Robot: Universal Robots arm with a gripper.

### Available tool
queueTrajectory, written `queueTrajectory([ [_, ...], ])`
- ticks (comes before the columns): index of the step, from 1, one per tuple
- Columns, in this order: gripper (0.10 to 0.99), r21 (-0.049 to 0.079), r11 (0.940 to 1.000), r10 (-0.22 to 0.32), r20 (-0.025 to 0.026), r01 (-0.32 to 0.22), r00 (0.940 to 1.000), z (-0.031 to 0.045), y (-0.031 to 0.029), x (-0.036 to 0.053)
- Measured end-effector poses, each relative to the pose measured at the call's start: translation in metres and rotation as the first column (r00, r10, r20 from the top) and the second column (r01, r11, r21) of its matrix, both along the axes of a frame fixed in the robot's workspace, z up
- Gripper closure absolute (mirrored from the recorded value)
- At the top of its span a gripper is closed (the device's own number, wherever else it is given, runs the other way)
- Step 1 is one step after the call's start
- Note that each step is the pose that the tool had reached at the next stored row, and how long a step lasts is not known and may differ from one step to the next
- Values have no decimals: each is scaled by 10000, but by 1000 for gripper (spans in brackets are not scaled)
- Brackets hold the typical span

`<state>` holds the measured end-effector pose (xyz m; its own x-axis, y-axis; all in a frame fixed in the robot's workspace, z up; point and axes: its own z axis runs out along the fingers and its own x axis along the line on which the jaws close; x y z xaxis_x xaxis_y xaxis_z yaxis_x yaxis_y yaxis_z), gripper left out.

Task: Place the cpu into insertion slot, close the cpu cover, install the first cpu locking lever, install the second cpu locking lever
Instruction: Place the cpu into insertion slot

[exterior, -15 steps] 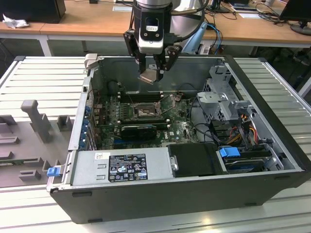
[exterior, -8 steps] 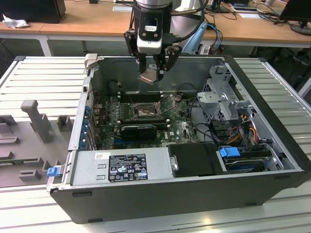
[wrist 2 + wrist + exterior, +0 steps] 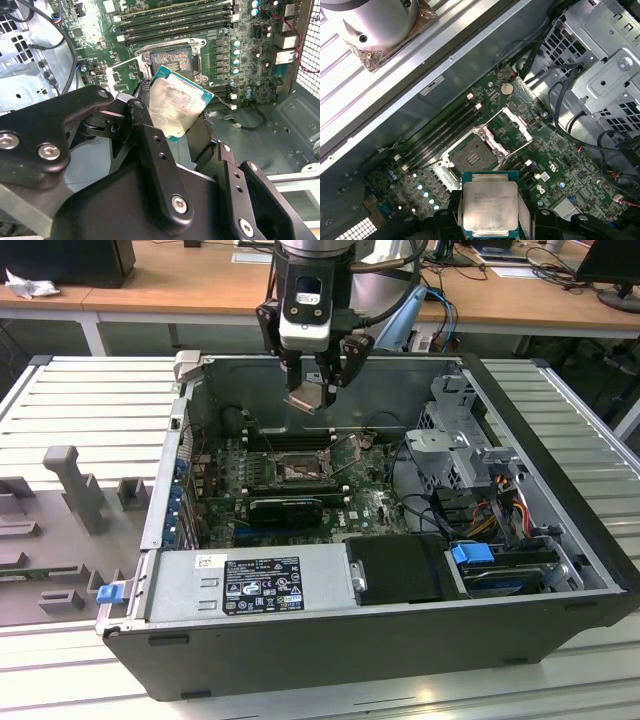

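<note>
The cpu (image 3: 305,400) is clamped between the two black fingers of the gripper (image 3: 309,396), which are set wide apart on the chip's opposite edges. In the exterior view it sits in the upper middle of the frame, tilted, in front of the far wall of the open computer case (image 3: 560,455) and well above the motherboard (image 3: 375,505). Both wrist views show its pale metal face on a green board, with the face smeared and dull in the second wrist view (image 3: 177,107) and printed in the first wrist view (image 3: 489,205).

The insertion slot (image 3: 298,469) lies below the chip in the exterior view, near the middle of the frame, and is bare: its dark frame and glinting contact field show in both wrist views (image 3: 172,57) (image 3: 470,152). The cpu cover (image 3: 512,125) is swung open and stands just beside the slot, with board visible through its cut-out middle.

The long black memory slots (image 3: 285,436) run beside the socket, on its far side in the exterior view. A silver coin cell (image 3: 506,88) sits on the board beyond the cover. The power supply (image 3: 250,585), with its labelled side up, fills the case's near edge in the lower middle of the exterior view, and a metal drive cage (image 3: 455,440) with cables stands at the exterior view's right. The case rests on a slatted metal table (image 3: 90,400). Grey fixture blocks (image 3: 75,485) stand at the exterior view's left.
</note>
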<state>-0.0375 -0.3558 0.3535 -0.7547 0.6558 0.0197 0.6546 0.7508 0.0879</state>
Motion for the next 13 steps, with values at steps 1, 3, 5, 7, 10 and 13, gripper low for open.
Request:
queueTrajectory([
  [1, 553, 1, 10000, -27, 0, 27, 10000, 0, 0, 0],
  [3, 553, 0, 9999, -109, -1, 109, 9999, -1, 0, 0],
  [5, 553, 1, 9998, -181, -1, 181, 9998, -1, 0, 0],
  [7, 553, 0, 9997, -239, 0, 239, 9997, -1, 0, 0],
  [10, 553, 0, 9994, -346, -1, 346, 9994, -2, 0, 0],
  [13, 553, 0, 9989, -461, -1, 461, 9989, -2, 0, 0],
])
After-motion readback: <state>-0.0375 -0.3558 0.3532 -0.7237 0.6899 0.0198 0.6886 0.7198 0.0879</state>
